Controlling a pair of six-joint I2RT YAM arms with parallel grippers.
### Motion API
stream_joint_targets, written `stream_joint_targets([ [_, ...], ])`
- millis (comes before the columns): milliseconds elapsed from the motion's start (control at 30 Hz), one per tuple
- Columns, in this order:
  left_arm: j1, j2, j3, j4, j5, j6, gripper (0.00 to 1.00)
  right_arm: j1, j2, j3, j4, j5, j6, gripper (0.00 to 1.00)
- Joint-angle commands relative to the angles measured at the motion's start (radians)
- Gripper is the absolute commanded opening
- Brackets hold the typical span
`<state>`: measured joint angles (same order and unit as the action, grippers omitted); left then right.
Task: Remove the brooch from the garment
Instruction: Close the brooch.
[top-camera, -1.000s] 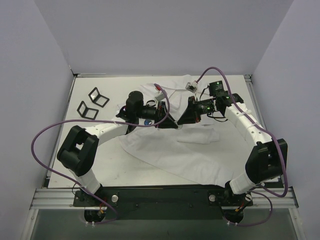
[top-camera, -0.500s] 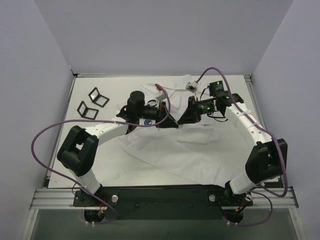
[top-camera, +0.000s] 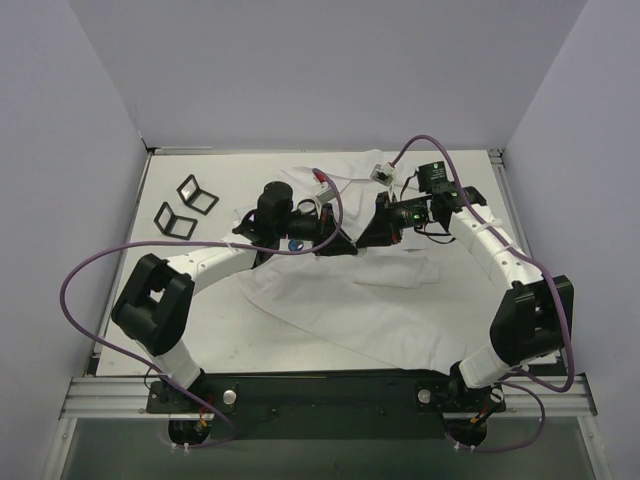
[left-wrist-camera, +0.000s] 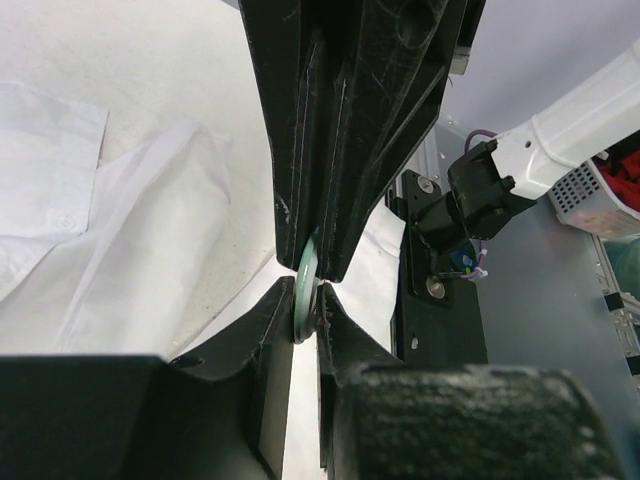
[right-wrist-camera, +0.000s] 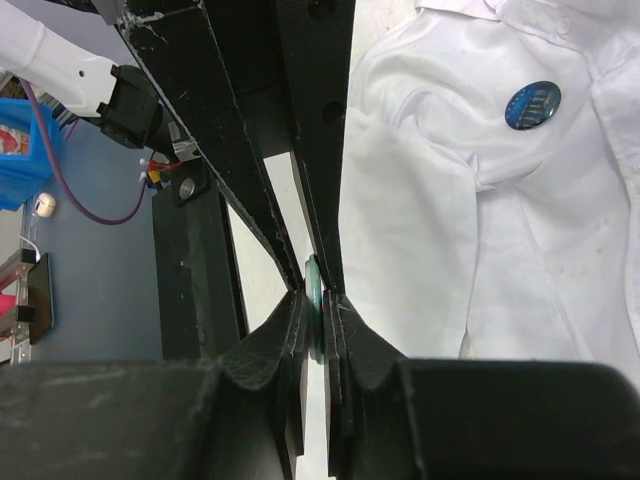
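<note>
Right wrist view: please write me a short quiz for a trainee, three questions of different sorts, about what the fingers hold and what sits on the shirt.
1. True or false: no brooch sits on the white shirt.
2. What does the right gripper pinch between its fingers? A) a pen B) a thin green disc, seen edge-on C) a pair of scissors
3. Short answer: what else clamps that same disc, from the opposite side?

Key: 1 false, the blue brooch sits on it; 2 B; 3 the left gripper.
</note>
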<state>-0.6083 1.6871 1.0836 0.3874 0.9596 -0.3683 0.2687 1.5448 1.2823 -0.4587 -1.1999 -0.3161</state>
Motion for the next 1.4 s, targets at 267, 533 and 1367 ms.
stream_joint_targets([
  [267, -0.016, -0.027, 0.073, -0.182, -0.188, 0.135, 0.06, 0.007, -0.012, 0.017, -0.001, -0.067, 0.008, 0.00],
  [533, -0.036, -0.015, 0.130, -0.298, -0.171, 0.229, 0.00, 0.009, -0.023, 0.014, 0.002, -0.044, 0.000, 0.00],
  [1367, -0.015, -0.018, 0.115, -0.248, 0.008, 0.200, 0.21, 0.004, -0.034, 0.003, 0.000, -0.040, -0.003, 0.00],
])
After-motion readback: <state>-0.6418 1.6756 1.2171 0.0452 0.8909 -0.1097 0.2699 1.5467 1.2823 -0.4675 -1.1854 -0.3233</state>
